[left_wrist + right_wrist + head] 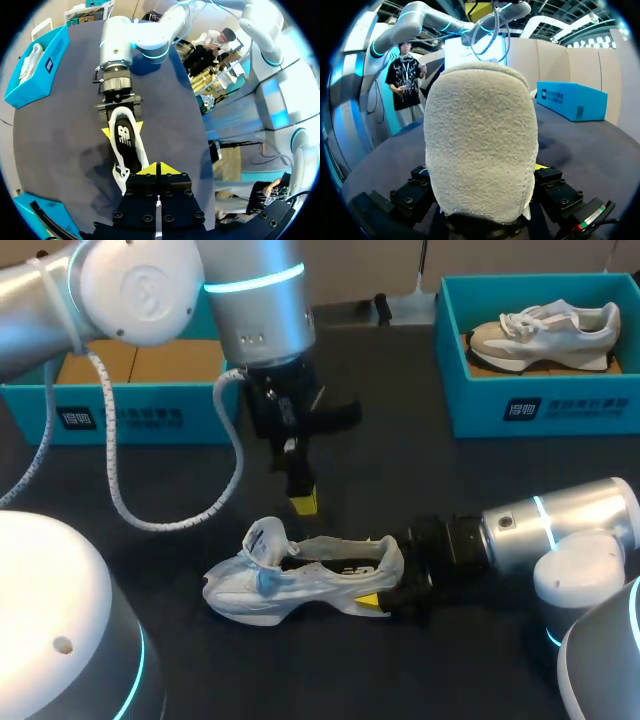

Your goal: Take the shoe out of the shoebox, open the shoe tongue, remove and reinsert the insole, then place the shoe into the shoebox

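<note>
My left arm [250,300] comes in from 10 o'clock on the dark table [420,480] and points straight down. My right arm [560,530] comes in from 3 o'clock and lies low and flat, close to the table top.

The left shoebox [120,415] sits at 10 o'clock and the right shoebox [520,405] at 2 o'clock. Both are blue and open. A second shoe [545,332] lies in the right one.

The white shoe [300,575] is out on the table, near 6 o'clock. Its toe points to 9 o'clock and its heel to 3 o'clock.

The right gripper [388,585] is clamped on the heel, with one yellow tip on each side of it. In the right wrist view the fuzzy heel fills the space just ahead of the fingers.

The left gripper [304,502] hangs above the shoe, on its 12 o'clock side, and does not touch it. Its two yellow fingertips [170,169] are pressed together with nothing between them.
</note>
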### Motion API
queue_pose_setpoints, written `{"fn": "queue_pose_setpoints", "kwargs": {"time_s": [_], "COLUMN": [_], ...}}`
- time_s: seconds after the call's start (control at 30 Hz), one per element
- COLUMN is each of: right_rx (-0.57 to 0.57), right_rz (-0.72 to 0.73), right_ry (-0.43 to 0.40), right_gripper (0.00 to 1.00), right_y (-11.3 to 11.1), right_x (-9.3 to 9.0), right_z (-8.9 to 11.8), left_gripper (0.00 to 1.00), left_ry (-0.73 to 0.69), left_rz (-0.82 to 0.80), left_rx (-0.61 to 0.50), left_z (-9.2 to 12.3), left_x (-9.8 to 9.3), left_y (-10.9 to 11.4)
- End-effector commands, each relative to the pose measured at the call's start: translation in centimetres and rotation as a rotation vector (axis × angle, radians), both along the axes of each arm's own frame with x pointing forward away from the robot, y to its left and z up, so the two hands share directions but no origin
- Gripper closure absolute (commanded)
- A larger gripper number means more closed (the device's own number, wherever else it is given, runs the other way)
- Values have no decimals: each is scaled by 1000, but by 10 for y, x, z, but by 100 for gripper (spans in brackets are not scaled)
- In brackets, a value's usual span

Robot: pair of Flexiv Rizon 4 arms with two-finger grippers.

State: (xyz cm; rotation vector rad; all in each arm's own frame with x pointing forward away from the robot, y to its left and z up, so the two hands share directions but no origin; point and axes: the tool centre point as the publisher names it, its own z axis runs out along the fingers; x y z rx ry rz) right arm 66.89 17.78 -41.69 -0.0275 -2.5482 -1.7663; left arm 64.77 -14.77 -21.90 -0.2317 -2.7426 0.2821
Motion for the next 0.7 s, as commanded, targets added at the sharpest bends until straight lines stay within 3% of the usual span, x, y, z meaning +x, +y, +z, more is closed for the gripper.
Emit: {"fn": "queue_pose_setpoints", "kwargs": {"time_s": [0.03, 0.37, 0.53, 0.7], "right_rx": [-7, -7, -7, -7], "right_rz": [0, 0, 0, 0], "right_ry": [1, 1, 1, 1], "right_gripper": [100, 100, 100, 100], "right_y": [2, 2, 2, 2], "right_x": [-1, -1, -1, -1], "right_z": [1, 1, 1, 1], "left_gripper": [100, 100, 100, 100], "left_ry": [-26, -26, -72, -84], "left_rz": [1, 1, -7, 4], "left_rx": [32, 32, 44, 45], "left_z": [-19, -19, -58, -75], "left_x": [-1, -1, -2, -2], "left_y": [-9, -9, -25, -29]}}
